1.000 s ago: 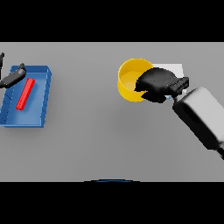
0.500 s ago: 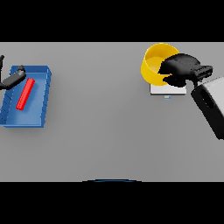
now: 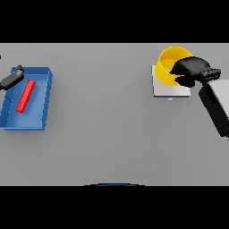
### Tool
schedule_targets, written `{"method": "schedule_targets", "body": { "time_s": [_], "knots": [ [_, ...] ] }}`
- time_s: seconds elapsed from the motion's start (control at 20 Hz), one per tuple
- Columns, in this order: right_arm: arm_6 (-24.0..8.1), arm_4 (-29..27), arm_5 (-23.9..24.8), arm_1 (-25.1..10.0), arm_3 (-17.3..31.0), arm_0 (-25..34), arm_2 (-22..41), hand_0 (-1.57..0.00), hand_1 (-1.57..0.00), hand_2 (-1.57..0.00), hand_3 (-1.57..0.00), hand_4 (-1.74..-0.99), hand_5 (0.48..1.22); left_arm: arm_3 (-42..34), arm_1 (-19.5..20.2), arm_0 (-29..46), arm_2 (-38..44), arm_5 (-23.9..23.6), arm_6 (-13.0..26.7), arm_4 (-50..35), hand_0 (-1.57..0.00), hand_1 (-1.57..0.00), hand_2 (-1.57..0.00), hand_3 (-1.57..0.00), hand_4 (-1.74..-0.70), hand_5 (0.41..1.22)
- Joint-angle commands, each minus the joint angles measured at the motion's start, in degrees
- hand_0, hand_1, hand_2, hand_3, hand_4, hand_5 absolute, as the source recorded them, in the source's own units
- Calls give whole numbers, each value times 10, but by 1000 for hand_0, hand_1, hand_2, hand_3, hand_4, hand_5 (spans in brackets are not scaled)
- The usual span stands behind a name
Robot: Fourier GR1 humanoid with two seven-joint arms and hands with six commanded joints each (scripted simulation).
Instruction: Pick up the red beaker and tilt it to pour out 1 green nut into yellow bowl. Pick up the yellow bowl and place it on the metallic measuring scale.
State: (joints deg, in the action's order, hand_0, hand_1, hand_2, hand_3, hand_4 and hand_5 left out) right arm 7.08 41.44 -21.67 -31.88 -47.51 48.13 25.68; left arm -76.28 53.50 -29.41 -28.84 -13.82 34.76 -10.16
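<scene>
The dark right hand point(image 3: 191, 69) was seen with its fingers curled round the rim of the round yellow bowl point(image 3: 169, 67), which was held tilted over the far part of the pale, flat, square measuring scale point(image 3: 166, 88) at the right of the grey table point(image 3: 107, 129). At the table's left edge, the dark left hand point(image 3: 12, 78) was shown over the far corner of a blue rectangular tray point(image 3: 41, 105), in which a slim red beaker point(image 3: 26, 95) lay; whether its fingers were open or closed could not be told.

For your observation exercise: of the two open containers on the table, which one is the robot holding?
The yellow bowl, gripped by the right hand over the scale. The blue tray sits alone, far left.
</scene>
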Motion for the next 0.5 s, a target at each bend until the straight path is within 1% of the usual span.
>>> {"method": "schedule_targets", "body": {
  "time_s": [0.0, 0.05, 0.1, 0.15, 0.2, 0.25, 0.3, 0.35, 0.4, 0.45],
  "knots": [
    [3, 1, 9, 5, 11, 0, 1, -1571, -1568, -1571, -1410, -1724, 1221, 2, 0, 5, -2, 4, -2, -1, 1, 1, 1, 1, -807, 749],
    [9, -1, 15, 6, 21, 1, 1, -1571, -1561, -1571, -1432, -1725, 1221, 2, -2, 5, -6, 3, -1, 3, 1, 1, 1, 1, -801, 743],
    [7, 1, 20, 11, 39, 8, 1, -1571, -1547, -1571, -1460, -1726, 1221, 6, -3, 1, -5, 4, 0, 3, 1, 1, 1, 1, -796, 737],
    [0, 0, 24, 17, 48, 9, 3, -1571, -1518, -1563, -1482, -1727, 1221, 9, -7, -2, -4, 4, -7, 3, 1, 1, 1, 1, -796, 733],
    [3, 3, 33, 20, 61, 11, 4, -1571, -1499, -1565, -1500, -1727, 1221, 11, -7, 1, -3, 0, -10, 3, 1, 1, 1, 1, -796, 729],
    [-1, 1, 35, 23, 69, 15, 4, -1571, -1491, -1566, -1497, -1727, 1221, 5, -6, -2, -2, 1, -9, 2, 1, 1, 1, 1, -800, 725],
    [9, 1, 39, 25, 78, 17, 6, -1571, -1475, -1567, -1510, -1727, 1221, -2, -4, 3, -3, -1, -10, 2, 1, 1, 1, 1, -805, 728],
    [13, 4, 50, 27, 90, 19, 8, -1571, -1462, -1568, -1496, -1724, 1221, -1, -1, 0, -1, 3, -7, 0, 1, 1, 1, 1, -806, 734],
    [21, 1, 45, 23, 93, 19, 8, -1548, -1420, -1568, -1481, -1721, 1221, 6, -6, -5, -2, 3, -3, 1, 1, 1, 1, 1, -806, 734],
    [23, 0, 44, 25, 102, 25, 8, -1527, -1401, -1569, -1320, -1725, 1221, 5, -7, -6, -3, 4, -3, 1, 1, 1, 1, 1, -809, 734]
  ]
}}
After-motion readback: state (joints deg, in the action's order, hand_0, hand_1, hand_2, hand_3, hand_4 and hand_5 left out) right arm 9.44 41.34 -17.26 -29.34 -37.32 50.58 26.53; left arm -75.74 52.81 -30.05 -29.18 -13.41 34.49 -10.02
